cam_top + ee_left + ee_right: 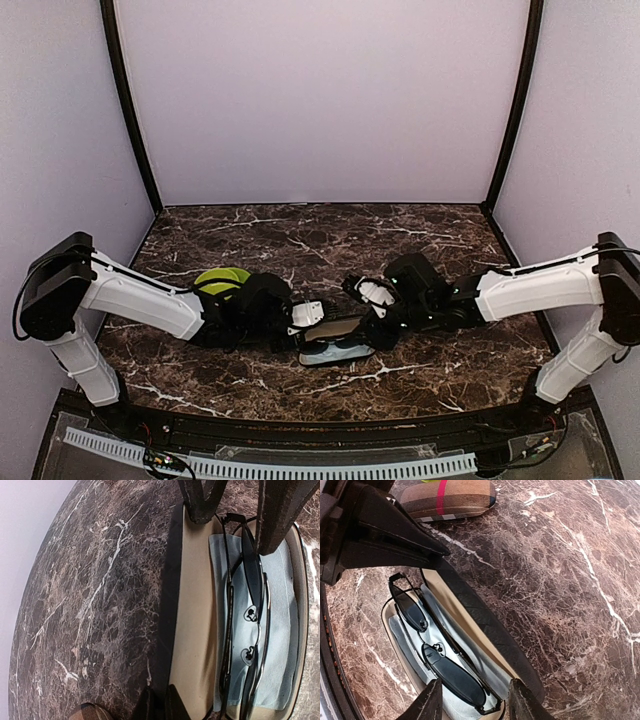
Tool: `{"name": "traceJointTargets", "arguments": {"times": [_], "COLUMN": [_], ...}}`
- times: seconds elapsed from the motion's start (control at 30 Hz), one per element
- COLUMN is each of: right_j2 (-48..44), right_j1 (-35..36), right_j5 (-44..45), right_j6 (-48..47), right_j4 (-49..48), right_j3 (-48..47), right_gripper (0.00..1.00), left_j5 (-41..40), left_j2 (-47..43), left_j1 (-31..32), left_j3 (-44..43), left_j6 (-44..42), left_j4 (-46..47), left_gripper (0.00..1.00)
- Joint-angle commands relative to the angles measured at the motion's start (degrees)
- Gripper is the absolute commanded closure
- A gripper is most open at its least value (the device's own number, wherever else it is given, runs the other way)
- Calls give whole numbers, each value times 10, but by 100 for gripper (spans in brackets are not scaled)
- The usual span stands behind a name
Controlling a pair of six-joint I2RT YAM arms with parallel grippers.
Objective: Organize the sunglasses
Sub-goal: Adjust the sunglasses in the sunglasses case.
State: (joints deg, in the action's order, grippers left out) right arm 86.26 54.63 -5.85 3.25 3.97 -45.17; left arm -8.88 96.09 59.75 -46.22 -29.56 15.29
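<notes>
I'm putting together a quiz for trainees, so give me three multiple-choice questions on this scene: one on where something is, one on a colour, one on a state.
1. Where do the sunglasses lie?
A on the bare table; B in the open case; C on top of the striped case
2. What colour is the cloth under them?
A red; B light blue; C yellow
3. How is the striped case?
A closed; B open and empty; C open with glasses inside

Answers: 1 B, the frame rests inside it on the cloth. 2 B, pale blue shows beneath the frame. 3 A, its lid is down in the right wrist view.
</notes>
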Motion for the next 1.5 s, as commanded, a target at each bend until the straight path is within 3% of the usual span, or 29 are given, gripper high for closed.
{"name": "traceJointTargets", "arguments": {"times": [0.0, 0.47, 1.1, 1.47], "right_j2": [10, 25, 19, 21], "right_j1": [4, 4, -60, -70], "right_j5": [81, 96, -52, -67], "right_j6": [29, 100, 142, 149], "right_j4": [-2, 20, -24, -38], "right_j3": [-12, -35, 2, 14], "right_gripper": [55, 56, 57, 54], "left_j5": [28, 25, 11, 1], "left_j2": [-18, -17, -27, -24], "left_j1": [7, 11, 13, 13], "left_j3": [8, 8, 17, 16], "left_j6": [-7, -6, -16, -17], "left_j4": [6, 6, 23, 31], "left_gripper": [100, 100, 100, 100]}}
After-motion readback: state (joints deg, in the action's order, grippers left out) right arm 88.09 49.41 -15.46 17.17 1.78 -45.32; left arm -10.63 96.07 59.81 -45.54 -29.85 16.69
